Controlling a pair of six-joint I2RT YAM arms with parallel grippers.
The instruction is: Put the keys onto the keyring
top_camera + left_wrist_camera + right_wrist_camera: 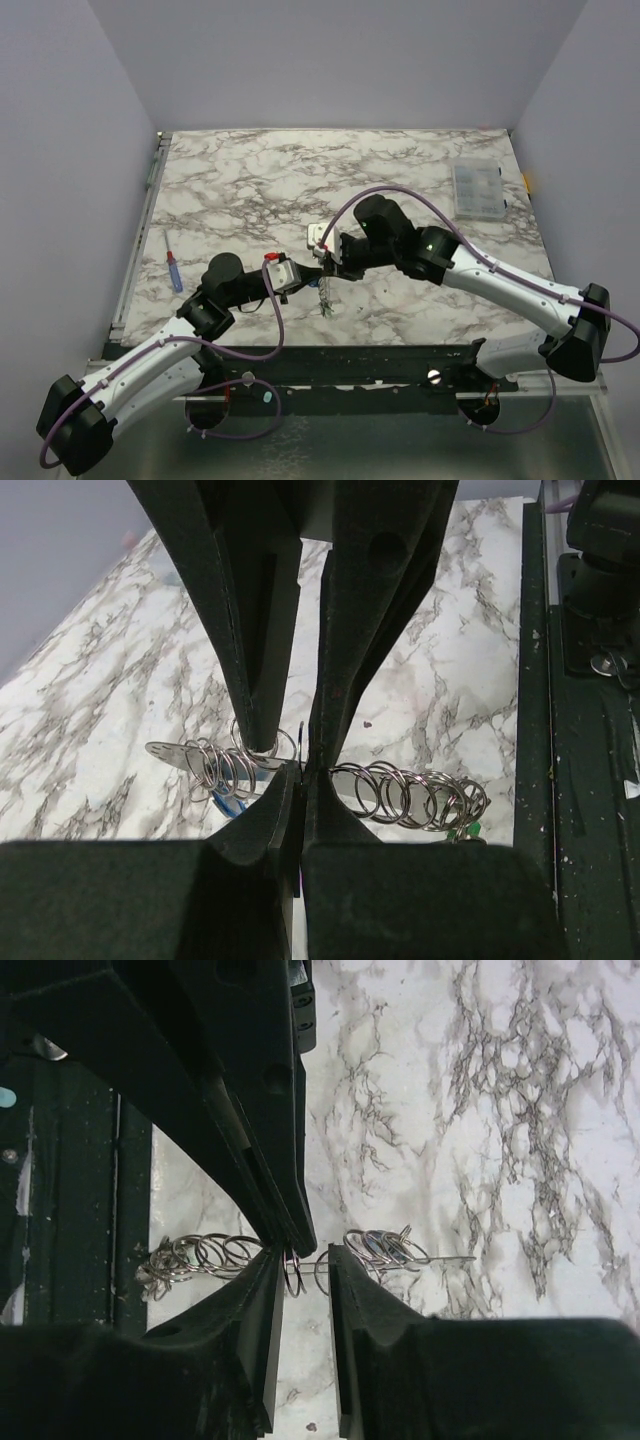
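Keyring (325, 291) is in the near-middle of the table (250, 180), right where the two grippers meet tip to tip. It's got a whole row of little split rings strung along it. From the top it reads as a thin silvery strip running from the fingertips toward the near edge, and I can't tell if the low end touches the marble. Left gripper (302, 772) comes in from the left, and its jaws are pressed together on the thin wire, roughly mid-length, with rings bunched on both sides of the pinch. Right gripper (302, 1260) comes in from the right, and its jaws are a little apart. There's a clear gap between them with a ring or two and the left gripper's tips sitting in it, so it doesn't look clamped on anything. In the left wrist view a blue key (228, 802) hangs under the one bunch of rings and a green key (472, 829) peeks out at the other end. The rest are too hidden to pick out. Farther back on the left lies a screwdriver (173, 268), well apart from all that. A clear box (477, 190) sits at the far right.
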